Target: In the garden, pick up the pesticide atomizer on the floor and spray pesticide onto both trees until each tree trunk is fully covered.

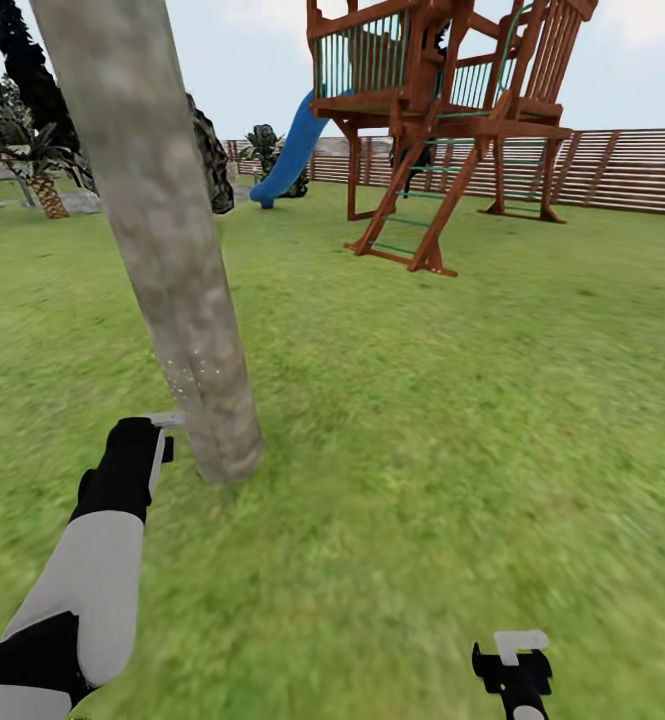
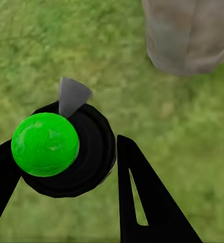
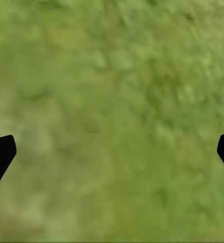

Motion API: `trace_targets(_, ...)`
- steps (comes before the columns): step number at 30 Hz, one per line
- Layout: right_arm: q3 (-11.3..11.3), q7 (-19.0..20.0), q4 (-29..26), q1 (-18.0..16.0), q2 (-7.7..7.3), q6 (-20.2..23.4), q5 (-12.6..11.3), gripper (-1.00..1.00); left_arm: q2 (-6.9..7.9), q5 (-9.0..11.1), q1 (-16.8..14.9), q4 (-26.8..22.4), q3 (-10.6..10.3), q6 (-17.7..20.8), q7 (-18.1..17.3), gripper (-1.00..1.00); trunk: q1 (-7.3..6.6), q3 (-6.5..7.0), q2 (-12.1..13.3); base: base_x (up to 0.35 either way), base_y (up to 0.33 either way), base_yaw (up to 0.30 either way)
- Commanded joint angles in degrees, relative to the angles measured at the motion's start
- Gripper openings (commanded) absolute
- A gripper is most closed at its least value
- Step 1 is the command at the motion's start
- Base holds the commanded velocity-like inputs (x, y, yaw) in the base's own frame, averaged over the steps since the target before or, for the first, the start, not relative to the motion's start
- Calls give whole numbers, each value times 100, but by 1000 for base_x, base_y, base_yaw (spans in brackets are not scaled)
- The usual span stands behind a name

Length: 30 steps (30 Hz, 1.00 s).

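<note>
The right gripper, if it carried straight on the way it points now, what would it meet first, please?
Most likely the grass lawn. The right wrist view looks past the two spread fingertips of the right gripper onto bare turf, with nothing between them. How far off the ground lies is unclear.

Left end effector [image 1: 157,440] beside tree trunk [image 1: 162,240]

The tree trunk [image 1: 177,290] stands just beside the left gripper [image 1: 162,435], off to its right, while open grass [image 1: 452,420] lies all around the right gripper [image 1: 512,665], the wooden playset [image 1: 442,110] well apart.
</note>
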Motion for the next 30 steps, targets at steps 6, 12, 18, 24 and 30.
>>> trace_targets(6,-46,-16,10,-4,-2,-24,60,100,-1,34,-6,-3,24,10,54,-100,1,-5,-2,223,-209,94)
trace_targets(12,-46,-16,10,-4,-3,-24,60,100,27,22,3,-3,49,6,54,-100,1,-5,-2,63,-245,1)
trace_targets(18,-46,-22,10,-4,-3,-24,60,100,42,22,85,14,75,-4,64,-100,1,-5,-2,-36,-271,224)
trace_targets(24,-46,-22,10,-4,-3,-24,60,100,33,24,99,22,51,-5,71,-100,1,-5,-2,134,-258,275)
trace_targets(30,-46,-17,10,-4,-3,-24,60,100,19,24,99,24,32,-5,71,-100,1,-5,-2,164,-239,108)
